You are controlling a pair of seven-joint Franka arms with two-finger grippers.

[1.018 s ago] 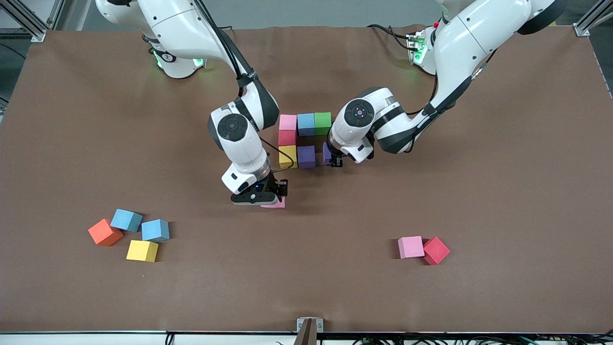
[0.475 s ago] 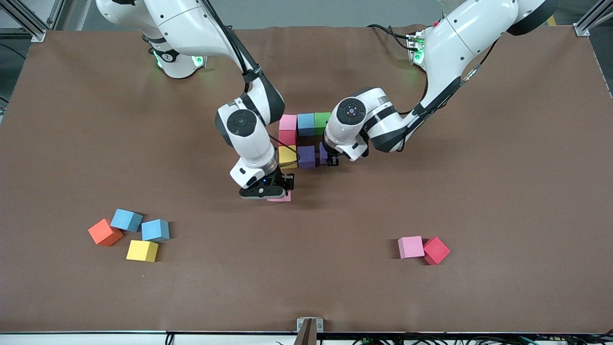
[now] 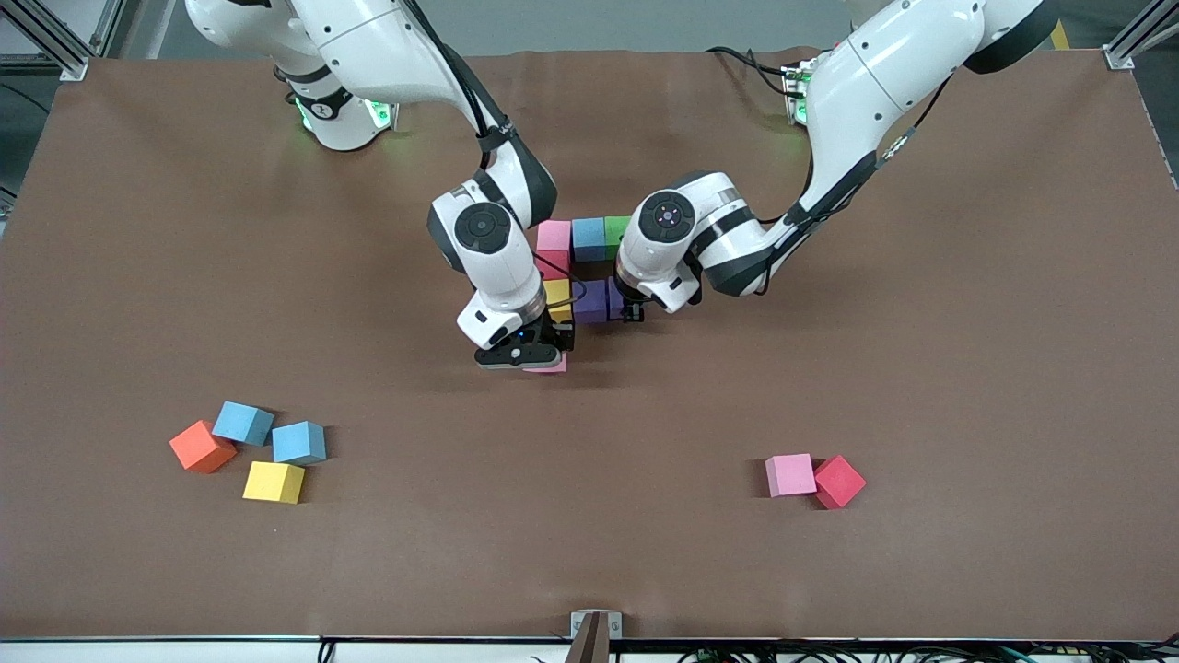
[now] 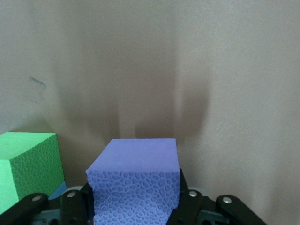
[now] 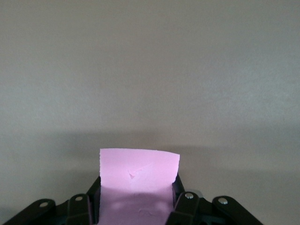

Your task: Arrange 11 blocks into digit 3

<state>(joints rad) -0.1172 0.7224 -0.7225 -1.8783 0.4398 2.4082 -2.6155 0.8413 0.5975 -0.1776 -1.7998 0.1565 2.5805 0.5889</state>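
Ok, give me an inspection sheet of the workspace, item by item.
Surface: brown mat, bare in places.
Job's things: partial figure mid-table; loose pink cube touching red cube; two blue cubes, yellow cube.
Clutter: orange cube.
Grippers: left gripper shut on purple cube beside the figure; right gripper shut on pink block.
Cables: black cables by the left arm's base.
Surroundings: aluminium frame.
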